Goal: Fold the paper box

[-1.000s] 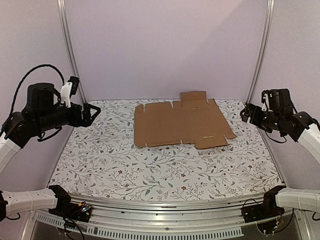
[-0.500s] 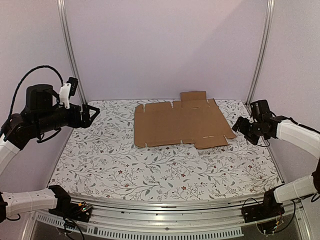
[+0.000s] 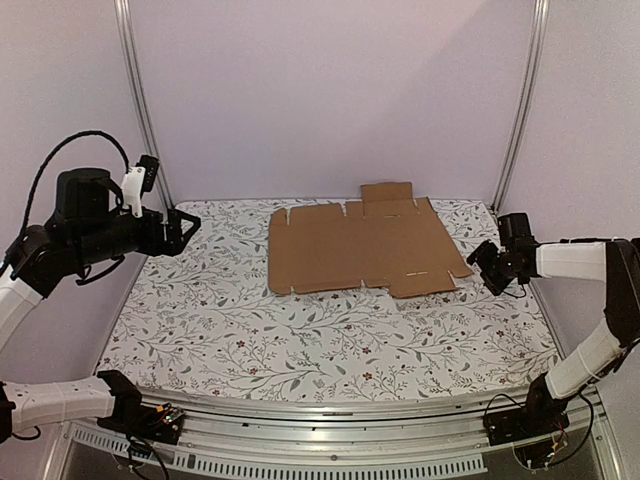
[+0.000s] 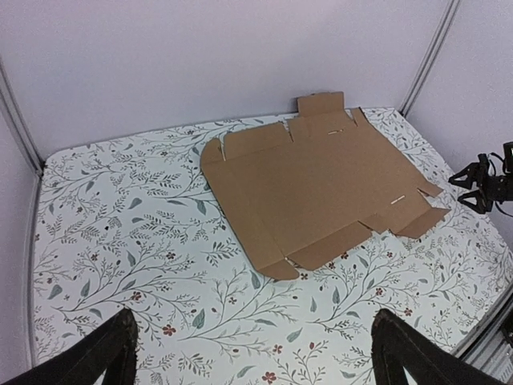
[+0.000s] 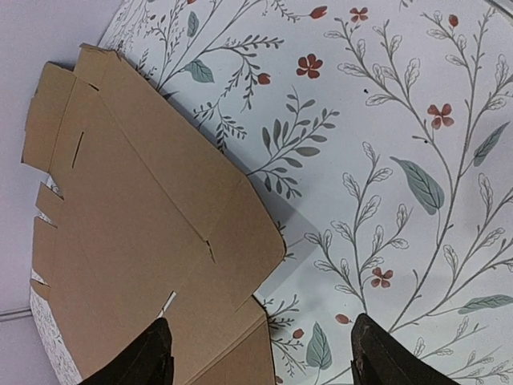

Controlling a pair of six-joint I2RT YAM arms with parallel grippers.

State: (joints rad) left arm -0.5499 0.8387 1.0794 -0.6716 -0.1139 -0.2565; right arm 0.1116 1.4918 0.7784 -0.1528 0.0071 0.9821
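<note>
The paper box (image 3: 360,246) is a flat brown die-cut cardboard sheet with flaps and slots, lying unfolded at the back middle of the floral table (image 3: 300,330). My right gripper (image 3: 482,262) hangs low just off the sheet's right flap, jaws open and empty. In the right wrist view its fingertips (image 5: 152,353) straddle the rounded flap corner of the paper box (image 5: 152,233) from above. My left gripper (image 3: 190,228) hovers open and empty over the table's left edge, far from the sheet. The left wrist view shows the whole paper box (image 4: 321,188) ahead.
Metal frame posts (image 3: 140,110) stand at the back corners with plain pale walls behind. An aluminium rail (image 3: 330,420) runs along the table's near edge between the arm bases.
My right arm has swung down and left from the right wall to the sheet's right flap, its jaws narrowing somewhat. The left arm and the cardboard have stayed put.
</note>
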